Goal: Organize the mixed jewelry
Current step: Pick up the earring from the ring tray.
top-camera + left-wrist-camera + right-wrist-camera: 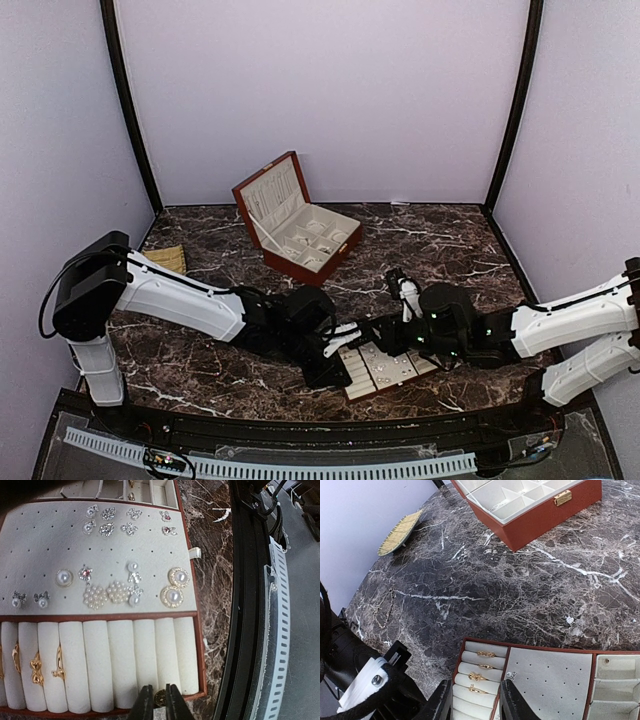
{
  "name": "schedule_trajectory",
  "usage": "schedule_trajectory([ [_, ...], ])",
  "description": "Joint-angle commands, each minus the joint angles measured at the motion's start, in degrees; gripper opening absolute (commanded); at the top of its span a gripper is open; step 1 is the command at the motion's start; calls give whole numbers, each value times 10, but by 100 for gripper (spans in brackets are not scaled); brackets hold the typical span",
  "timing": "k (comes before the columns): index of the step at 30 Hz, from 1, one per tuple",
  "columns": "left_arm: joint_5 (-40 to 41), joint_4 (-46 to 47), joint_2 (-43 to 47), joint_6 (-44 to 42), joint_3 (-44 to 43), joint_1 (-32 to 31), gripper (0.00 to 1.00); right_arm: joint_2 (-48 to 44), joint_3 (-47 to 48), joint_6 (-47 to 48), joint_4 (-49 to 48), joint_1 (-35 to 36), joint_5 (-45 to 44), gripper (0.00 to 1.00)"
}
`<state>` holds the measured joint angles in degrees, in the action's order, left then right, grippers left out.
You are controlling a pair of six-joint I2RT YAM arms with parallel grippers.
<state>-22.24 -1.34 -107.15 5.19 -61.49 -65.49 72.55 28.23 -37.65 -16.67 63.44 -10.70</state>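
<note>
— Jewelry (pixel 118 593), where is it sitting at this moment?

— Most of it is sitting in the tray (pixel 385 370), which is lying on the counter (pixel 450 250) at the middle of the near side. Earrings (pixel 106 528) with pearls and small stones are sitting on the cream pad. Gold rings (pixel 35 672) are standing between the cream rolls beside that pad.

— What is the left tool doing?

— The left tool (pixel 160 692) is hanging over one corner of the tray. Its fingers are standing very narrow, and a small gold round piece (pixel 159 698) is lying between them, just beside the last roll. Whether they are pinching it, I cannot tell.

— And the right tool?

— The right tool (pixel 477 705) is hovering over the ring rolls. Its fingers are standing apart and are holding nothing.

— Is something lying outside the tray?

— What looks like a thin chain (pixel 382 612) is lying on the counter on the left side. A red-brown box (pixel 300 225) is standing open at the far middle, well apart from the tray. A woven dish (pixel 165 260) is lying at the far left.
</note>
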Motion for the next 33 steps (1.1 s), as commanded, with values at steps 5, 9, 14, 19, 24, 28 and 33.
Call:
schedule_trajectory([
  [5,-18,11,0,14,-10,-2,1,7,-8,-5,-25,3,8,33],
  [9,-24,11,4,20,-7,-2,0,5,-9,-5,-26,3,3,33],
  [14,4,37,36,46,13,0,0,-2,-11,-8,-32,4,-7,34],
  [19,31,86,79,112,38,30,0,-26,-31,-12,-69,3,-22,42],
  [24,56,222,126,203,85,68,0,-58,-54,-18,-132,3,-44,57],
  [28,80,291,151,247,94,80,0,-77,-75,-28,-224,1,-46,69],
  [33,91,363,187,291,109,89,0,-81,-90,-40,-352,0,-22,76],
])
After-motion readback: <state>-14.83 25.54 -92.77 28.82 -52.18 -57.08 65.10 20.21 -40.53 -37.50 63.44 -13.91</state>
